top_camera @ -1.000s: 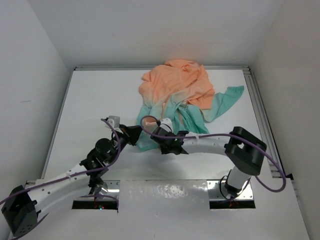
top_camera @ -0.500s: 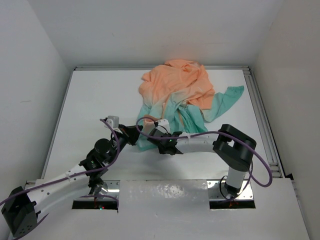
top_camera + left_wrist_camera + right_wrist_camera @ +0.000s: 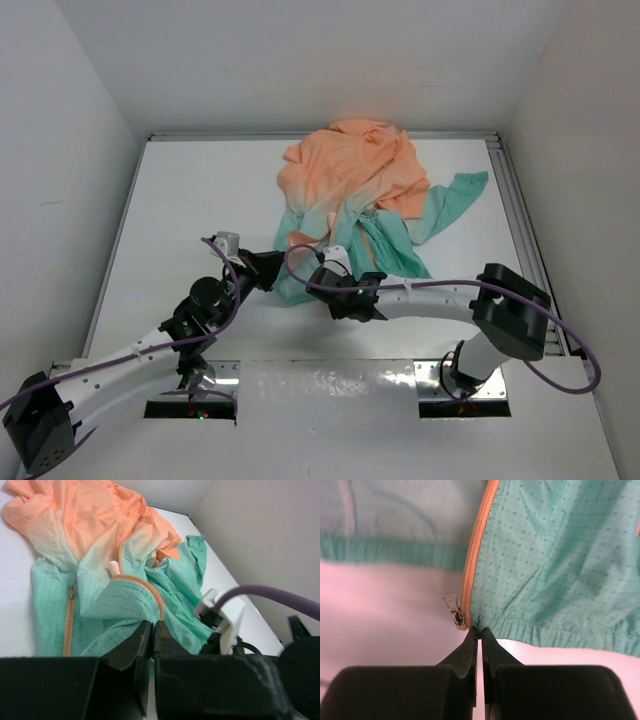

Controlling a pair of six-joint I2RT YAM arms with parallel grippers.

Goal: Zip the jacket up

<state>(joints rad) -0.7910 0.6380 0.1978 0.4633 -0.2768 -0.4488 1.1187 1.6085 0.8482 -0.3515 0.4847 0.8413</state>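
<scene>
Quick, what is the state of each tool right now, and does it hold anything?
Left tool: closed, pinching the jacket.
Right tool: closed on the jacket's hem, beside the zipper pull.

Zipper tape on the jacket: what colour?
Orange zipper tape, against the teal dotted jacket. Shows best in the right wrist view.

Jacket heaped on table, far of centre, zipper pull at its near hem
</scene>
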